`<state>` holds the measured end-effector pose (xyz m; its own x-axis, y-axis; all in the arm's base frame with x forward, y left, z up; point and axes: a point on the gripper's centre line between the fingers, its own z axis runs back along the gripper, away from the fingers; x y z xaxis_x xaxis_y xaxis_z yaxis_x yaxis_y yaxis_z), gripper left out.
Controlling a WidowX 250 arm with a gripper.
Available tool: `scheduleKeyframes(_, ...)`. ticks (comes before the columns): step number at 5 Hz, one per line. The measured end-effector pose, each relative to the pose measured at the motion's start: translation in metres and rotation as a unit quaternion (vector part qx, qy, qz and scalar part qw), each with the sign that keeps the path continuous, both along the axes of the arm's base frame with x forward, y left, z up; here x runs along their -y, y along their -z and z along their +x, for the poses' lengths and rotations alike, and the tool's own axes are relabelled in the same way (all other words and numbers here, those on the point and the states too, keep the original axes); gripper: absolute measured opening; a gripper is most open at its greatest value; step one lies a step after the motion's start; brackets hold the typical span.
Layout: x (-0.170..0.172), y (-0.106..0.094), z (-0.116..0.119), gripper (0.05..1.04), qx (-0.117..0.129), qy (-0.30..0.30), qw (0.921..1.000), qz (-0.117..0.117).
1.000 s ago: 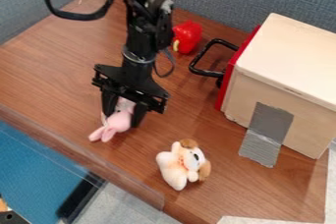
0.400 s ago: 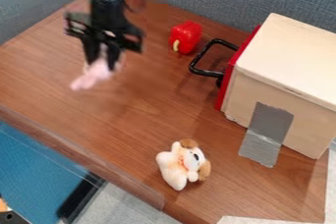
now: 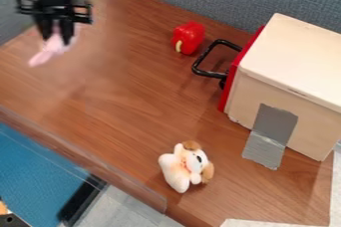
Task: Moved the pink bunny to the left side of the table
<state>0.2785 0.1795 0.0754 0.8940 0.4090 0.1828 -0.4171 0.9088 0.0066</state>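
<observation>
Toward 10 o'clock on the table (image 3: pixel 126 101), the black gripper (image 3: pixel 57 40) has its two fingers (image 3: pixel 67 28) closed on the pink bunny (image 3: pixel 48 52). One finger is on each side of it, and the bunny touches both. Its body is squeezed between them, and some of it pokes out past the tips. The part that sticks out slants down toward 7 o'clock and looks like its legs and feet. A bit of pink also peeks out at 3 o'clock, beside one fingertip. The bunny seems to be held up over the table, not lying on it, but how high is hard to tell. It should be light and soft, like any little stuffed toy. It will likely squish when pinched, and it should not break or slip much. The fat part of the body is the best place to hold it, since the ears would flop and swing. A gentle squeeze should be enough. It looks to be over the left side already, so the next job is likely to lower it and let go. The fuzzy cloth might cling to one finger, so they should open wide. The stuffed dog (image 3: pixel 180 170) lies well apart, toward 5 o'clock.
</observation>
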Motion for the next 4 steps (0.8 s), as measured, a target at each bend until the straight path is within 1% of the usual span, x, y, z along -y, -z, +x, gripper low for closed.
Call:
scheduleKeyframes(1, -0.019, 0.014, -0.006, 0.324, 0.018, 0.006, 0.9998, 0.001)
scheduleKeyframes(2, -0.027, 0.039, -0.012, 0.324, 0.002, 0.011, 0.9996, -0.025)
scheduleKeyframes(3, -0.027, 0.042, -0.012, 0.389, 0.001, 0.022, 0.9994, -0.025)
scheduleKeyframes(4, -0.021, 0.042, -0.012, 0.699, -0.012, 0.051, 0.9984, -0.023)
